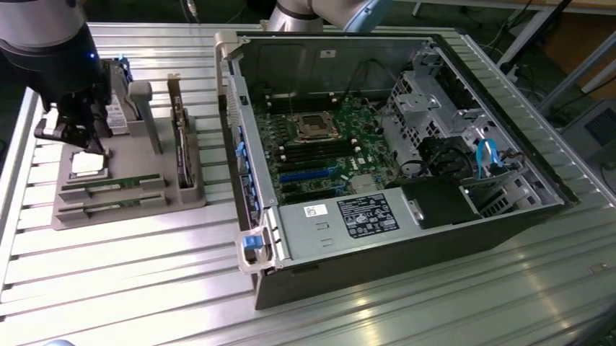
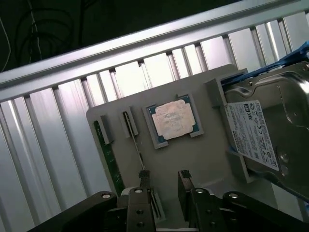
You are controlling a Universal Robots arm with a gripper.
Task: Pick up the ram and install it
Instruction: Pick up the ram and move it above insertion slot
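Two green ram sticks stand on edge in slots of a grey holder tray [image 1: 125, 216], one [image 1: 111, 186] behind the other [image 1: 108, 209]. In the wrist view the nearer stick [image 2: 134, 145] runs as a thin line up to one fingertip [image 2: 144, 175], and the second stick [image 2: 107, 154] lies along the tray's edge. My gripper [image 1: 77, 140] hangs above the tray's back part, beside the CPU [image 1: 86, 164]. The gripper [image 2: 164, 175] is open, with nothing between its fingers.
A silver labelled hard drive [image 2: 256, 135] stands in the tray beside the CPU [image 2: 171, 120], and a dark expansion card [image 1: 180, 144] stands on the tray's side toward the case. The open computer case [image 1: 385, 144] with its motherboard [image 1: 322, 144] lies at the exterior view's right, on a ribbed metal table [image 1: 144, 274].
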